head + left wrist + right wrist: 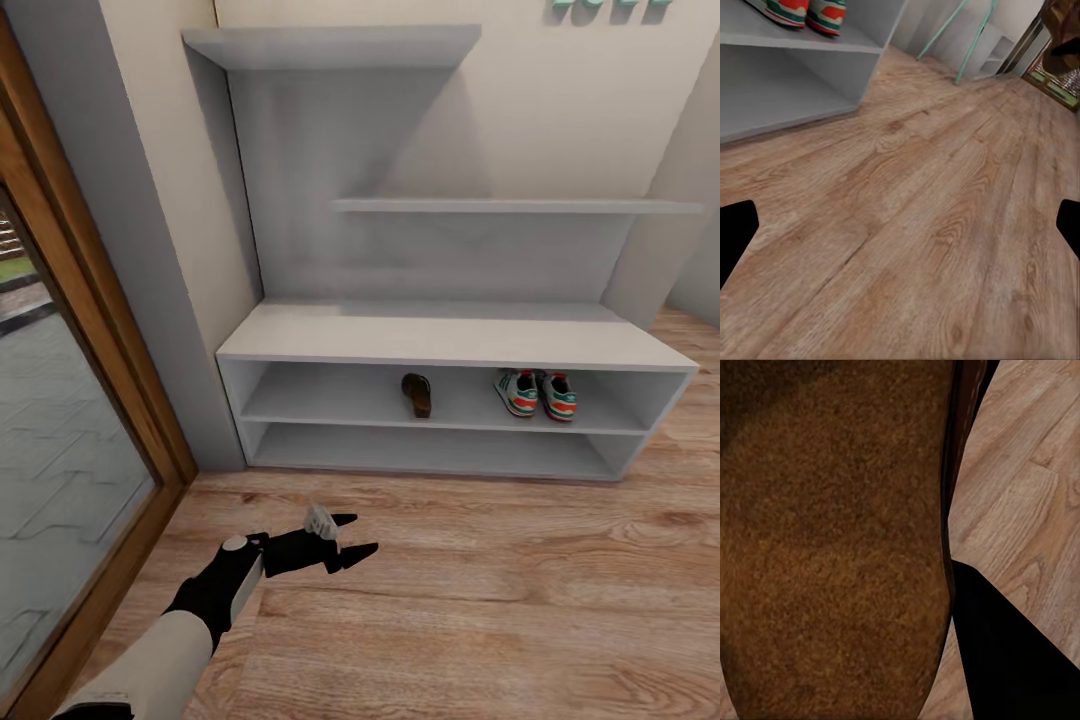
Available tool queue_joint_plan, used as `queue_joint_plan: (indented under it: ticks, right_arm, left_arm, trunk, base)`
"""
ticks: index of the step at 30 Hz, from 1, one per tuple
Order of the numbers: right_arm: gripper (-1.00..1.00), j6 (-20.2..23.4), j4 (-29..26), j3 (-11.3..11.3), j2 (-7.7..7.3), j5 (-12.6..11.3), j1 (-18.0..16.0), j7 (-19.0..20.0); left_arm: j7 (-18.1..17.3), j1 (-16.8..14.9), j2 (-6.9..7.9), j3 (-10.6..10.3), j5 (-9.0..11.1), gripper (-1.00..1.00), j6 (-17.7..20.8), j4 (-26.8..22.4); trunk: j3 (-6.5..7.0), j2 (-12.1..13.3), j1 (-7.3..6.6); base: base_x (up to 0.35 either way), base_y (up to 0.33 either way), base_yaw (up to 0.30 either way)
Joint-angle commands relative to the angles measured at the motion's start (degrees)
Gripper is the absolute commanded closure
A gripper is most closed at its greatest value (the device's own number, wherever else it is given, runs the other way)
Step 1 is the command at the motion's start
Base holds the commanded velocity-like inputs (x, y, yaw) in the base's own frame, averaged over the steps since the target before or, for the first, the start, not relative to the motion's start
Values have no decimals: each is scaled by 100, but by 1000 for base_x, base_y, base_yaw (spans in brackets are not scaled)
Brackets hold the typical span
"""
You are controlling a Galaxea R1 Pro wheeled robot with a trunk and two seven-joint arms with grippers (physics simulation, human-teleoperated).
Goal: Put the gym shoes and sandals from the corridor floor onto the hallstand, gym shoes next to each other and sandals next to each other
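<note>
Sandal lies lengthwise front-to-back beside gym shoes on the hallstand.

pale cream forearm, black wrist, black left hand with pointed fingers.

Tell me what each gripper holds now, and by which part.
The left gripper is open and holds nothing. The right wrist view shows a brown sandal against one finger; the place of hold cannot be told.

A dark brown sandal sits close against the lens — its grainy sole toward it; beside it, one black finger over the wood-plank floor.
</note>
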Motion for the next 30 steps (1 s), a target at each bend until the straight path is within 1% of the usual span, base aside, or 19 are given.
queue_joint_plan:
  ticks: [1, 5, 8, 9, 11, 12, 13, 14, 15, 17, 19, 20, 21, 23, 24, 25, 27, 29, 30]
  right_arm:
    - [100, 29, -4, -11, 1, 49, -6, 33]
    - [100, 29, 28, 13, 4, 60, -6, 37]
    - [100, 29, 93, 41, 45, 59, -6, 40]
    - [100, 29, 200, 108, 289, 71, -6, 45]
    - [100, 31, 220, 221, 426, 76, -6, 46]
    - [100, 34, 237, 573, 633, 81, -6, 43]
    - [100, 35, 240, 737, 695, 82, -6, 42]
    - [100, 44, 247, 1122, 804, 78, -6, 41]
    - [100, 50, 252, 1330, 851, 74, -6, 40]
    - [100, 68, 271, 2159, 1043, 65, -6, 25]
    - [100, 75, 275, 2534, 1180, 63, -6, 17]
    - [100, 89, 278, 3016, 1434, 61, -6, 10]
    - [100, 155, 278, 3542, 1858, 63, -6, 2]
    - [100, 246, 276, 3732, 2036, 65, -6, 0]
    - [100, 398, 274, 3920, 2174, 61, -6, 2]
    - [100, 453, 275, 3986, 2213, 57, -6, 2]
    - [100, 629, 278, 4227, 2302, 46, -6, 4]
    - [100, 848, 280, 4608, 2361, 33, -6, 5]
    - [100, 894, 280, 4702, 2369, 30, -6, 5]
  left_arm:
    - [-16, 1, -5, 18, -29, -100, -37, 0]
    - [-20, 19, -31, 10, -27, -100, -47, 0]
    - [-20, 24, -97, -35, -27, -100, -50, 4]
    - [-12, 101, -207, -199, -27, -100, -52, 32]
    - [-8, 173, -255, -338, -29, -100, -52, 43]
    - [-1, 268, -304, -626, -28, -100, -52, 48]
    - [0, 290, -315, -739, -28, -100, -52, 49]
    - [5, 322, -331, -969, -24, -100, -52, 50]
    - [7, 333, -338, -1079, -21, -100, -52, 51]
    - [11, 360, -358, -1426, -11, -100, -52, 55]
    - [9, 369, -364, -1526, -7, -100, -52, 58]
    - [7, 378, -369, -1614, -4, -100, -60, 60]
    - [3, 387, -372, -1676, -2, -100, -119, 63]
    - [-4, 391, -372, -1691, 3, -100, -169, 67]
    - [-8, 393, -373, -1699, 6, -100, -206, 69]
    - [-9, 396, -373, -1701, 6, -100, -214, 69]
    - [-12, 417, -374, -1704, 7, -100, -229, 70]
    - [-17, 462, -369, -1706, 8, -100, -243, 70]
    - [-18, 475, -368, -1705, 8, -100, -245, 69]
  trunk:
    - [-5, -2, -1]
    - [-5, -2, -1]
    - [-5, -2, -1]
    - [-5, -2, -1]
    - [-5, -2, -1]
    - [-5, -2, -1]
    - [-5, -2, -1]
    - [-5, -2, -1]
    - [-5, -2, -1]
    - [-5, -2, -1]
    - [-5, -2, -1]
    - [-5, -2, -1]
    - [-5, -2, -1]
    - [-5, -2, -1]
    - [-5, -2, -1]
    - [-5, -2, -1]
    - [-5, -2, -1]
    - [-5, -2, -1]
    - [-5, -2, -1]
  base:
    - [0, 0, 0]
    - [0, 0, 0]
    - [0, 0, 0]
    - [0, 0, 0]
    - [0, 0, 0]
    - [0, 0, 0]
    - [0, 0, 0]
    - [0, 0, 0]
    - [0, 0, 0]
    - [0, 0, 0]
    - [0, 0, 0]
    - [0, 0, 0]
    - [0, 0, 0]
    - [0, 0, 0]
    - [0, 0, 0]
    - [0, 0, 0]
    - [0, 0, 0]
    - [0, 0, 0]
    - [0, 0, 0]
